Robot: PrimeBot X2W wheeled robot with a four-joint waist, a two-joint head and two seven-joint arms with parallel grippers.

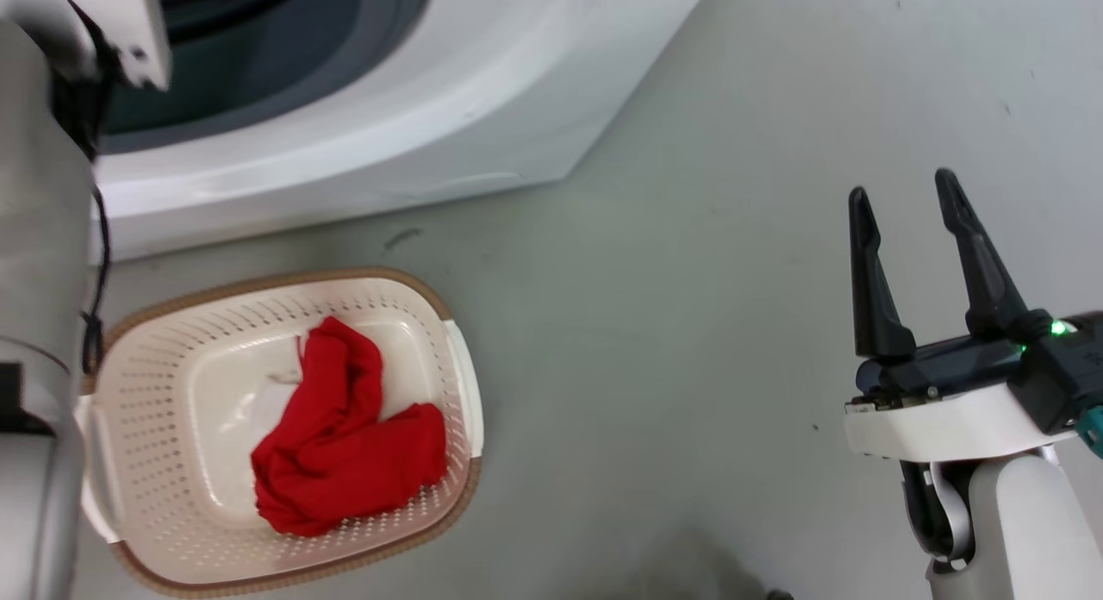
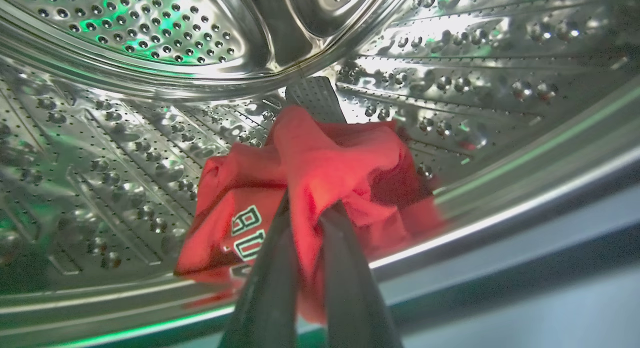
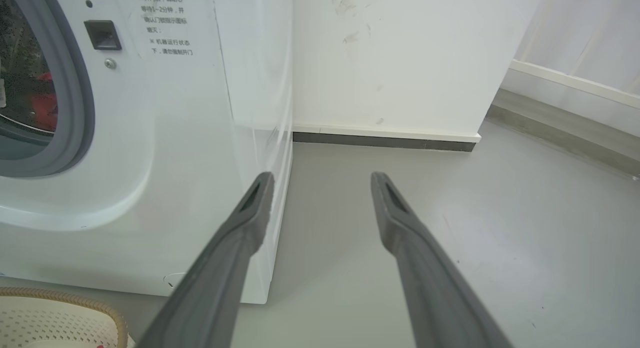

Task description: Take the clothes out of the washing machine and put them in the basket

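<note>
While the left gripper [image 2: 306, 213] pinches a red printed garment [image 2: 325, 158] inside the washing machine [image 1: 388, 143] drum [image 2: 100, 153], the right gripper [image 1: 901, 186] hangs open over the floor [image 1: 689, 341]. A second red garment [image 1: 345, 445] lies in the basket [image 1: 345, 278].

You see soft, even light on the grey floor [image 1: 689, 324], while green-white glare streaks the steel drum [image 2: 150, 38] and the near fingers [image 2: 265, 298] blur.
</note>
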